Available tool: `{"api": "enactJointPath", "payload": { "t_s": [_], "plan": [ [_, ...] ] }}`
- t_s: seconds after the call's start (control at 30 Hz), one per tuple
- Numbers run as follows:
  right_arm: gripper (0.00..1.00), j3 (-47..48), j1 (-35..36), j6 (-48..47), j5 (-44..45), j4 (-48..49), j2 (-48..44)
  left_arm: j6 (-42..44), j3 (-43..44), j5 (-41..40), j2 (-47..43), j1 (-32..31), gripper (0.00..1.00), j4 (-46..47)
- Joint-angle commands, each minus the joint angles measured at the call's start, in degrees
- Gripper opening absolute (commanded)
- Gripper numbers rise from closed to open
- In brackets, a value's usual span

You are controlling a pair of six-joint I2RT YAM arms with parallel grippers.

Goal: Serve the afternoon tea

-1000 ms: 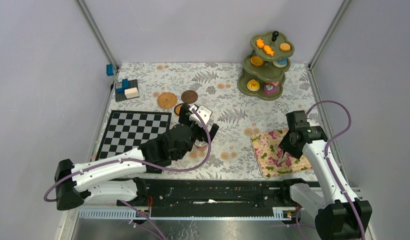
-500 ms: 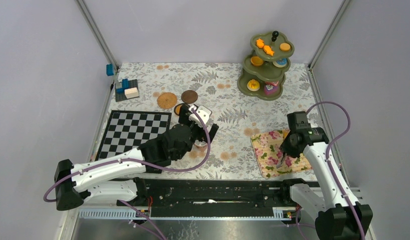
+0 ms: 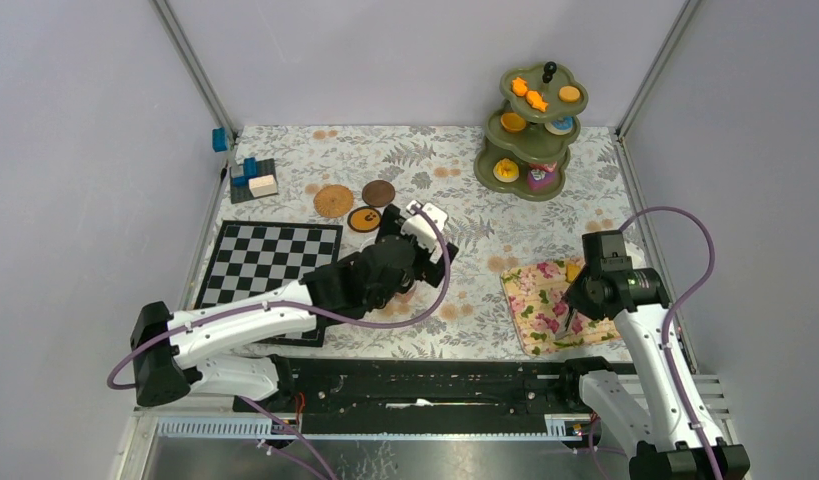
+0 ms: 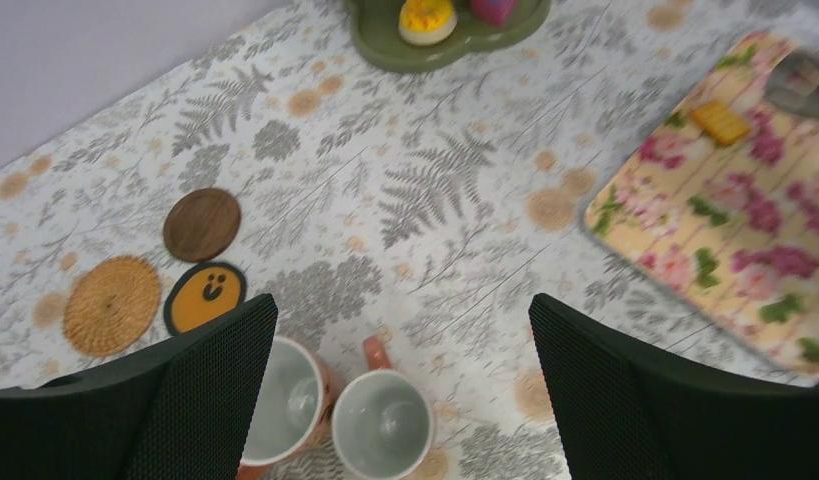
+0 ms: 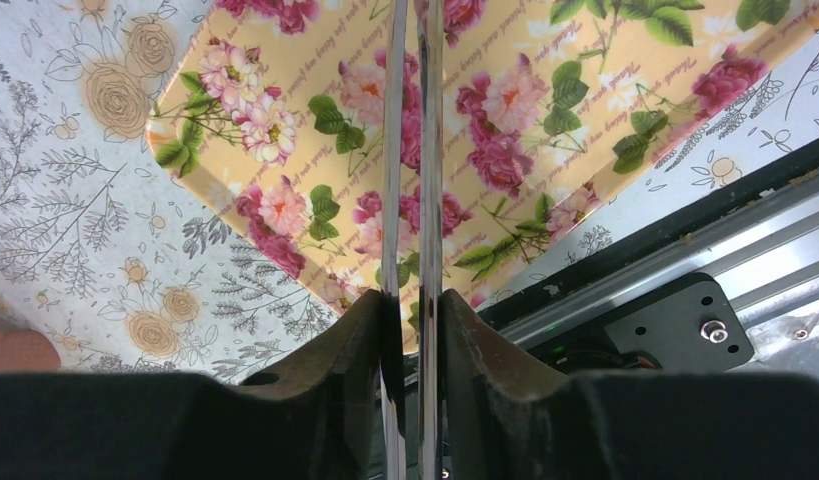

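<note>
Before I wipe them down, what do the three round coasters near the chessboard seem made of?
Tan coaster: likely woven rattan or straw, matte; concentric ribbing shows.
Dark brown coaster: probably wood; smooth, low-sheen face with faint grain.
Yellow smiley coaster: unclear, perhaps silicone or printed cork; flat colour, black rim.

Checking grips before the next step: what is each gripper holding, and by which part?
Right gripper pinches metal tongs across both arms, partway along. Left gripper is open, holding nothing.

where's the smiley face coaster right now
In the top view the smiley coaster lies left of centre on the table, just below the dark brown coaster and to the lower right of the woven coaster.
</note>
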Motion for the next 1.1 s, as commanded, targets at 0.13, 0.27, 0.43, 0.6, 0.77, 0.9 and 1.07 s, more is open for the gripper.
{"api": "enactJointPath", "payload": {
  "t_s": [0.13, 0.27, 0.43, 0.6, 0.77, 0.9, 1.07],
  "plan": [
    [0.45, 3.25, -0.28, -0.88, 0.29, -1.69, 0.47, -4.02, 10.17, 4.3, 0.27, 0.3, 0.99, 0.45],
    [0.47, 2.4, -0.29, -1.14, 0.03, -1.3, 2.25, -0.97, 9.89, 2.59, -0.03, 0.3, 0.99, 2.06],
    [0.47, 4.07, -0.29, -3.23, 0.34, -0.49, 3.83, 1.77, 5.86, 0.5, -1.61, 0.29, 0.99, 5.26],
    [0.48, 6.04, -0.29, -4.24, 0.72, -0.66, 5.76, 3.63, 2.17, 0.07, -4.13, 0.3, 0.99, 8.27],
    [0.5, 8.39, -0.29, -5.45, 1.7, -1.81, 7.15, 3.8, 0.76, -0.27, -5.07, 0.28, 0.99, 9.16],
    [0.51, 9.12, -0.28, -6.53, 2.03, -2.38, 7.91, 3.97, 0.3, -0.64, -5.55, 0.25, 0.99, 9.61],
    [0.52, 10.23, -0.29, -8.13, 2.28, -2.33, 9.69, 3.98, -0.22, -0.67, -5.81, 0.3, 0.99, 10.04]
  ]
}}
